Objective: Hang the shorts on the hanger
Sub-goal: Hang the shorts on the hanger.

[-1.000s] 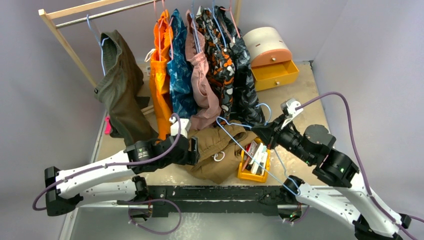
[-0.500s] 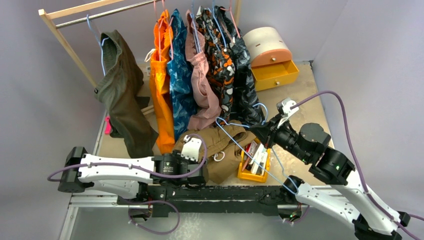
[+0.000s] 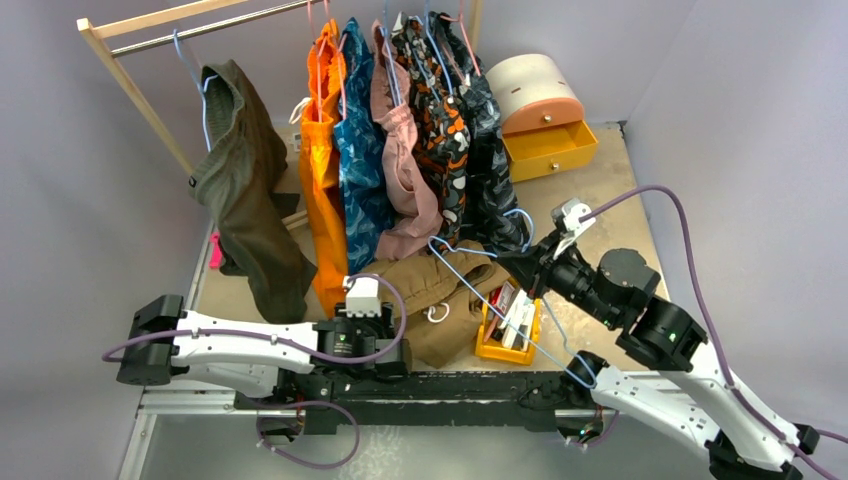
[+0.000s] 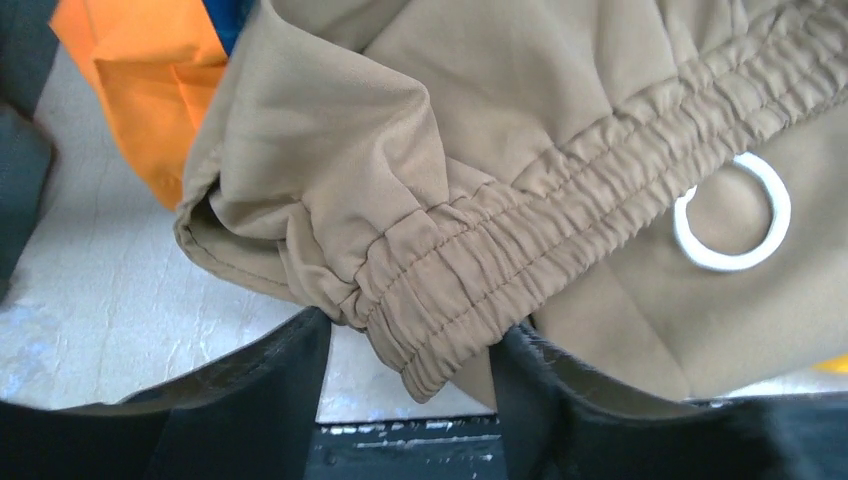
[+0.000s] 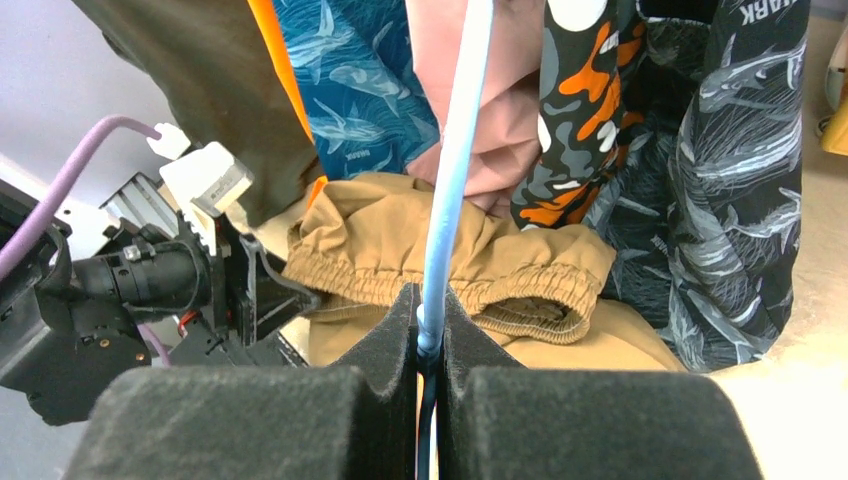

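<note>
Far left, on the wooden rack: a dark olive garment, then bright orange shorts and a row of patterned clothes. Below these, low over the tabletop, the left end effector, fingers spread apart, with a bunched corner of the elastic waistband lying in the gap between them. Perhaps brushing both inner faces, though hard to judge from the wrist view. Just right of that, the shorts, tan-brown, heaped on the tabletop at the foot of the hanging clothes, with a white drawstring ring resting on the cloth. Slanting across the heap in the overhead view, the hanger, thin and light blue. Beside the shorts on the right, close against them, a small yellow bin with items standing in it. Further right, the right end effector, foam pads pressed together on the hanger wire, holding it tilted. At the back right, a round-topped box with an open yellow drawer.
</note>
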{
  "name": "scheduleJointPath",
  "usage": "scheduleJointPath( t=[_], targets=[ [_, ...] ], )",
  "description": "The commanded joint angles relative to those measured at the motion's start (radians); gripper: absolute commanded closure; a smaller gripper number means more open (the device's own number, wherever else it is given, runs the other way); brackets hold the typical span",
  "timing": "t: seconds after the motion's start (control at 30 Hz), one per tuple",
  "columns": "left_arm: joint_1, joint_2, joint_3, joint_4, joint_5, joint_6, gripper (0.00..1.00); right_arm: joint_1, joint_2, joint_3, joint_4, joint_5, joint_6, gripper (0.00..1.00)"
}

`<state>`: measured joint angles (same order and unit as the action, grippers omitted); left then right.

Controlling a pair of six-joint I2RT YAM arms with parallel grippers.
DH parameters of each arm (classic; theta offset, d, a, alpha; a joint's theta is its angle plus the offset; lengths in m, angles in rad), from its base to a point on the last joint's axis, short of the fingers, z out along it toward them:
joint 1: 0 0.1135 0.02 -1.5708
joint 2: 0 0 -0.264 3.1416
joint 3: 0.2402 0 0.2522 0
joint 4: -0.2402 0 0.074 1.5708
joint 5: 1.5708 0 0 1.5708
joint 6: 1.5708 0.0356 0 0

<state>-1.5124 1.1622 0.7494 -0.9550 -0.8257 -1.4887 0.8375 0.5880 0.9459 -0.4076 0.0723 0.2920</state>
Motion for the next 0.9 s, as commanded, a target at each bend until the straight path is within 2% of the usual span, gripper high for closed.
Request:
scheduleJointPath(
  t=[0.0, 0.17, 0.23, 0.27, 0.47, 0.67, 0.87],
  targets=[
    [-0.001, -0.005, 0.008, -0.02, -0.141, -0.125, 0.49, 0.003, -0.02, 0.0, 0.05, -0.02, -0.014, 1.0],
    [-0.002, -0.035, 0.064, -0.09, -0.179, -0.107, 0.84, 0.003, -0.031, 0.008, 0.045, -0.031, -0.028, 1.0],
    [-0.002, -0.041, 0.113, -0.129, -0.195, -0.092, 0.92, 0.002, -0.032, 0.013, 0.039, -0.04, -0.049, 1.0],
    [-0.002, -0.044, 0.138, -0.153, -0.204, -0.086, 1.0, 0.003, -0.032, 0.014, 0.037, -0.044, -0.059, 1.0],
    [-0.002, -0.069, 0.296, -0.263, -0.248, -0.029, 1.0, 0.003, -0.042, 0.098, 0.033, -0.095, -0.126, 1.0],
    [-0.002, -0.114, 0.439, -0.25, -0.268, 0.131, 1.0, 0.003, -0.041, 0.181, 0.026, -0.145, -0.205, 1.0],
    [-0.002, -0.12, 0.525, -0.245, -0.275, 0.215, 1.0, 0.003, -0.03, 0.23, 0.018, -0.349, -0.246, 1.0]
  ],
)
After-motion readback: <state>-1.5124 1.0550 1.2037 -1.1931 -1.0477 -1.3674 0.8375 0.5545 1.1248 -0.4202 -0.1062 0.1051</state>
